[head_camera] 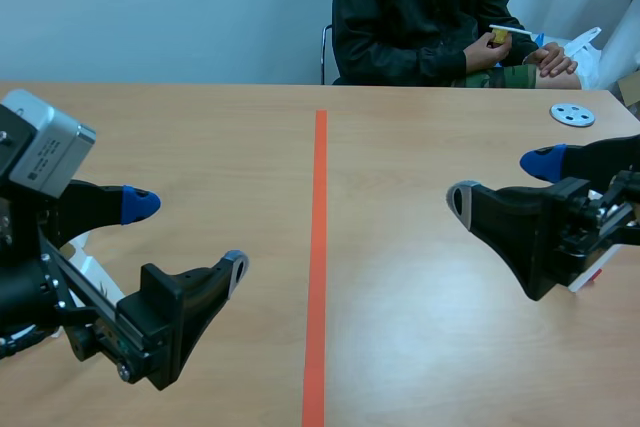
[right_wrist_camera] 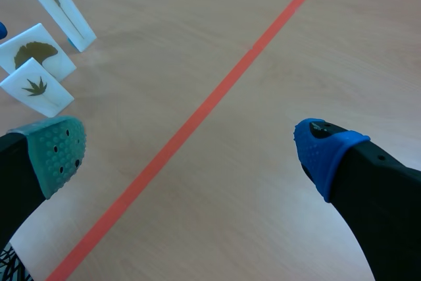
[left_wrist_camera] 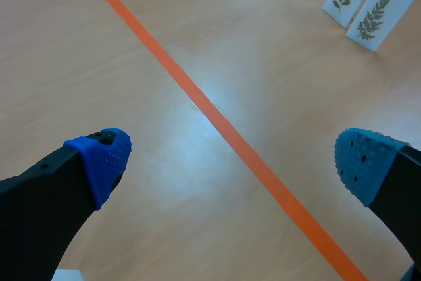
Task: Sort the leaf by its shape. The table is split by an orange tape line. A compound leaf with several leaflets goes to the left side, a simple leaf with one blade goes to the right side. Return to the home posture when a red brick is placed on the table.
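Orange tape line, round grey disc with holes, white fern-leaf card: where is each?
Orange tape line (head_camera: 319, 247): scene view, its middle.
Round grey disc with holes (head_camera: 572, 115): scene view, its middle.
White fern-leaf card (left_wrist_camera: 383, 8): left wrist view, its face.

Table (head_camera: 420, 167) open midway, 3 leaf cards (right_wrist_camera: 36, 54) left, 2 cards (left_wrist_camera: 378, 11) right

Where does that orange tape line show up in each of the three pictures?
Scene view: the orange tape line runs straight up the middle.
Left wrist view: the line slants away between the left arm's fingers.
Right wrist view: the line slants away between the right arm's fingers.
Shared landmark: the line itself.
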Robot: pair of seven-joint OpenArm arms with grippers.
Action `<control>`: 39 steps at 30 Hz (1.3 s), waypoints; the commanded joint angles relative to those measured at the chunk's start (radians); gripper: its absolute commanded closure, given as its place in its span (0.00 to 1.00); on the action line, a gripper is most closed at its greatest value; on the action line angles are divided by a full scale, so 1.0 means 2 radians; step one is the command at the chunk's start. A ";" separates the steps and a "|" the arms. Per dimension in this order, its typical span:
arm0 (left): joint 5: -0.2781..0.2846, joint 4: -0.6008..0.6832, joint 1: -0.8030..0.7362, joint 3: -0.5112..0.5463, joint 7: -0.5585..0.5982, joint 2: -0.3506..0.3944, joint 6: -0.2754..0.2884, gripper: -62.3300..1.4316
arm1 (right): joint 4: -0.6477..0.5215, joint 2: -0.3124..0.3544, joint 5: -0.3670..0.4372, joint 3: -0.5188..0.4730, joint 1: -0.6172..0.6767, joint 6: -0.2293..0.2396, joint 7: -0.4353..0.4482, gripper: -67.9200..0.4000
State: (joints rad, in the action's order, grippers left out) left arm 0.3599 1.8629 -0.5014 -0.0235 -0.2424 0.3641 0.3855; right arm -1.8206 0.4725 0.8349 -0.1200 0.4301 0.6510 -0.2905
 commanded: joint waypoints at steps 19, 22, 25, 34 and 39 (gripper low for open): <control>0.009 0.004 0.000 0.002 0.006 0.003 -0.001 0.00 | -0.007 0.000 -0.036 -0.007 -0.004 -0.043 0.002 0.00; 0.009 0.004 0.000 0.002 0.006 0.003 -0.001 0.00 | -0.007 0.000 -0.036 -0.007 -0.004 -0.043 0.004 0.00; 0.009 0.004 0.000 0.002 0.006 0.002 -0.001 0.00 | -0.007 0.000 -0.036 -0.007 -0.004 -0.043 0.004 0.00; 0.009 0.004 0.000 0.002 0.006 0.002 -0.001 0.00 | -0.007 -0.001 -0.046 -0.007 -0.005 -0.054 0.006 0.00; 0.009 0.004 0.000 0.002 0.006 0.002 -0.001 0.00 | -0.007 -0.001 -0.047 -0.007 -0.005 -0.054 0.008 0.00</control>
State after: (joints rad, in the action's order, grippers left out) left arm 0.3679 1.8626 -0.5011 -0.0231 -0.2424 0.3691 0.3851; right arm -1.8206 0.4709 0.7330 -0.1223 0.4301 0.5392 -0.2932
